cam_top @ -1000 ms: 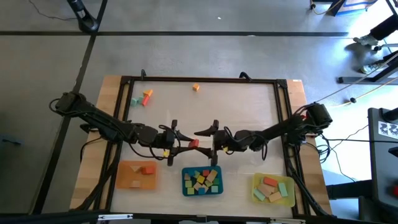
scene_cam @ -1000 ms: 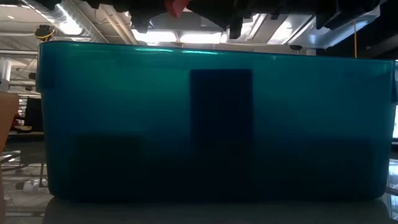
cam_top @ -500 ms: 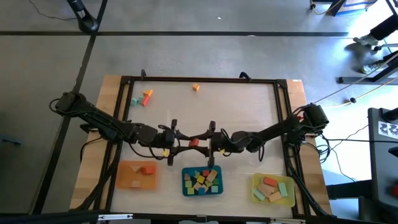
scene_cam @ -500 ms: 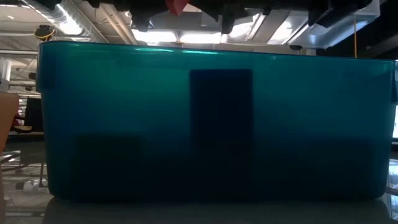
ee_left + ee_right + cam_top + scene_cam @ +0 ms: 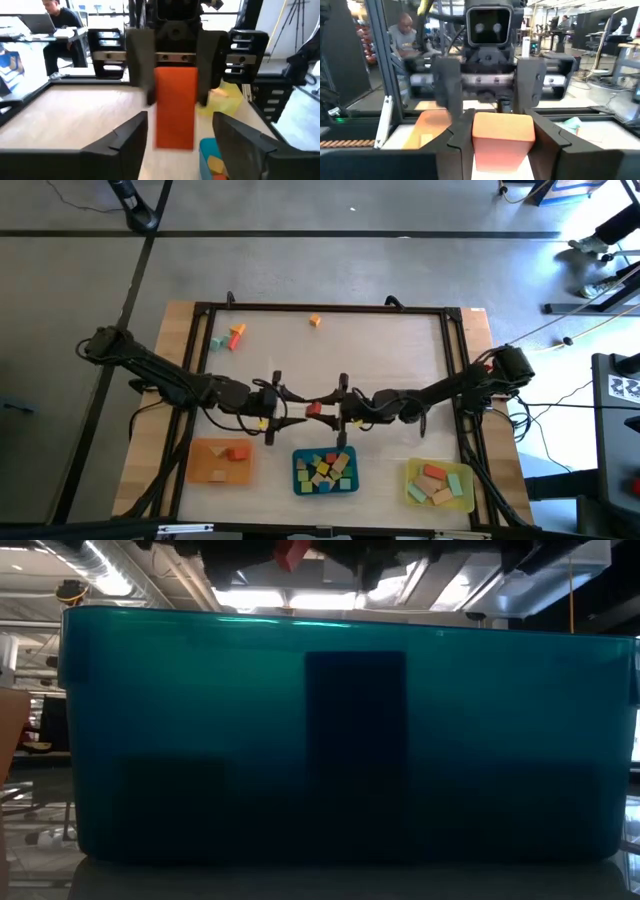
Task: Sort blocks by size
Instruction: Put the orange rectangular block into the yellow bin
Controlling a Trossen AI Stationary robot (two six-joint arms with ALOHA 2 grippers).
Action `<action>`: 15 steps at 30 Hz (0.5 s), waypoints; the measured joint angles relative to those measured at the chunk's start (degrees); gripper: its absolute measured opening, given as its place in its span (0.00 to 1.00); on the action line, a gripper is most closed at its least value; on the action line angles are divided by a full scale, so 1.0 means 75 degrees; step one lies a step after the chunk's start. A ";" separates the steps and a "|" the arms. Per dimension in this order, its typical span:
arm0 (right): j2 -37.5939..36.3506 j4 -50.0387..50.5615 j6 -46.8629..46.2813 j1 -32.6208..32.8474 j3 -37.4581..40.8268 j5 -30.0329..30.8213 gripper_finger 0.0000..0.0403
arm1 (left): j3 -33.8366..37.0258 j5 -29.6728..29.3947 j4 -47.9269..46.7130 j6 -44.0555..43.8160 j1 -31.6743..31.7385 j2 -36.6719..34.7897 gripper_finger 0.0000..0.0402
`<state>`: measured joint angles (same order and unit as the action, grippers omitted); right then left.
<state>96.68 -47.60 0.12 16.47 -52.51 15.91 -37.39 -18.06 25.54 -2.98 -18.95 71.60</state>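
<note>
An orange-red block (image 5: 313, 409) hangs in the air over the table's middle, just beyond the teal tray (image 5: 297, 480). My right gripper (image 5: 331, 408) comes from the table's right and is shut on it. My left gripper (image 5: 291, 406) faces it from the left. Its fingers (image 5: 131, 136) stand open on either side of the block (image 5: 175, 107) without touching. The low view shows only the block's bottom (image 5: 293, 552) at the picture's top. Several blocks lie in the teal tray, a few more in the orange tray (image 5: 205, 472) and the yellow tray (image 5: 462, 498). My right gripper pinches the block's two opposite sides (image 5: 480, 131) between its two fingers (image 5: 458, 142). The fingers lie level and come from the table's right side. The block stands upright in the hold, its lower part (image 5: 175, 137) below the fingers, lifted clear of the table.
A red and a mint block (image 5: 231, 337) lie near the far left corner, and an orange one (image 5: 315, 321) near the far edge. A dark frame (image 5: 330, 308) runs around the table. The teal tray's wall (image 5: 330, 740) fills the low view. People sit in the room beyond.
My right gripper has shut on the orange-red block, and my left gripper has then opened and let go of it. The block has stayed in the air at the same spot, and both arms have kept their places.
</note>
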 joint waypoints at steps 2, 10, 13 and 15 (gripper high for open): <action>-0.0289 0.0280 0.0056 0.0122 -0.0006 -0.0004 0.33 | -0.0023 -0.0012 -0.0509 -0.0007 -0.0032 -0.0384 0.55; -0.1675 0.3914 -0.1404 0.1025 -0.0009 -0.0036 0.36 | -0.0012 -0.0024 -0.3941 -0.0989 -0.0346 -0.1876 0.57; -0.2076 0.5180 -0.2423 0.1497 -0.0009 -0.0044 0.33 | -0.0006 -0.0049 -0.4712 -0.1456 -0.0380 -0.2132 0.57; -0.2334 0.6067 -0.3241 0.1860 -0.0007 -0.0073 0.33 | -0.0006 -0.0079 -0.5011 -0.1720 -0.0380 -0.2180 0.57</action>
<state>79.17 -2.10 -24.19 30.42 -52.56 15.36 -37.43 -18.65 -12.04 -15.88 -21.80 55.25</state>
